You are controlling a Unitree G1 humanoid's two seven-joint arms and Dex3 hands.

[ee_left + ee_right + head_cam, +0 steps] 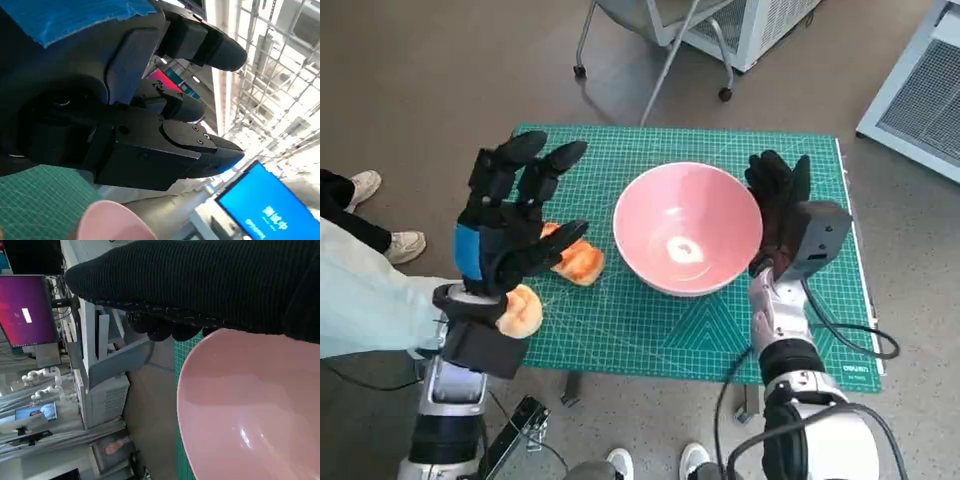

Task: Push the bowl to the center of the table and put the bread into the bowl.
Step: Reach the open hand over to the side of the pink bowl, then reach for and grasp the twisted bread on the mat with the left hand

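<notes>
The pink bowl stands near the middle of the green mat. My gloved right hand is upright with its fingers against the bowl's right rim, holding nothing. My left hand hovers with fingers spread above the mat's left part, empty. One bread roll lies just left of the bowl, partly under that hand. A second roll lies at the mat's front left edge. The right wrist view shows the glove over the bowl. The bowl's rim shows below the left hand in the left wrist view.
A person's shoes are on the floor left of the table. A wheeled chair and a white unit stand beyond the far edge. A cable loops by my right forearm over the mat's front right corner.
</notes>
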